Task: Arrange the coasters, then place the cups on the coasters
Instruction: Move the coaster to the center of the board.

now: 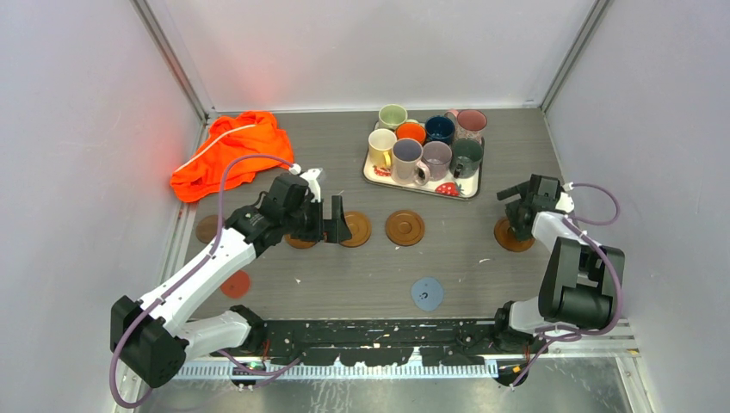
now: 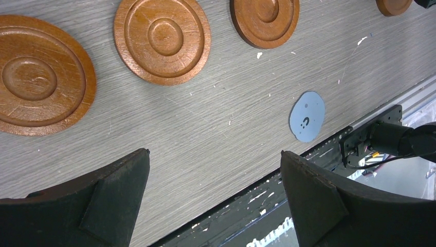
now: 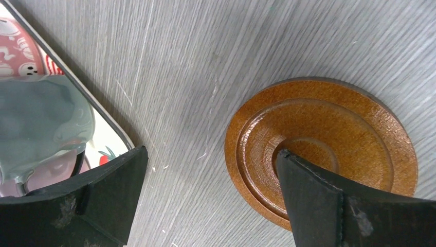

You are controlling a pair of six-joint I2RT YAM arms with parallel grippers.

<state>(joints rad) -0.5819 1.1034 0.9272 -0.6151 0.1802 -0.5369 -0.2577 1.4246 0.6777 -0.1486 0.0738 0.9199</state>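
Soft, even white light falls from above, so shadows on the table are faint, and a reddish glow tints the back wall [image 1: 258, 82] above the orange cloth [image 1: 231, 155]. The overhead view is sharp. At the right wrist the mug [image 3: 41, 118] is blurred, and the wooden coaster [image 3: 329, 139] shows a mild sheen.

Robot test cell in a lab. Grey wood-grain table [image 1: 361, 275] boxed on three sides by plain white walls [image 1: 86, 129], with metal posts [image 1: 172, 56] in the back corners. A black rail [image 1: 379, 331] with chipped paint runs along the near edge and carries the left arm [image 1: 215, 258] and right arm [image 1: 572, 275]; purple cables [image 1: 603, 202] loop off both. Household items sit as props: tray [image 1: 376, 178] of mugs [image 1: 407, 159], coasters [image 1: 405, 228] loose on the table, orange cloth [image 1: 228, 155] bunched far left.
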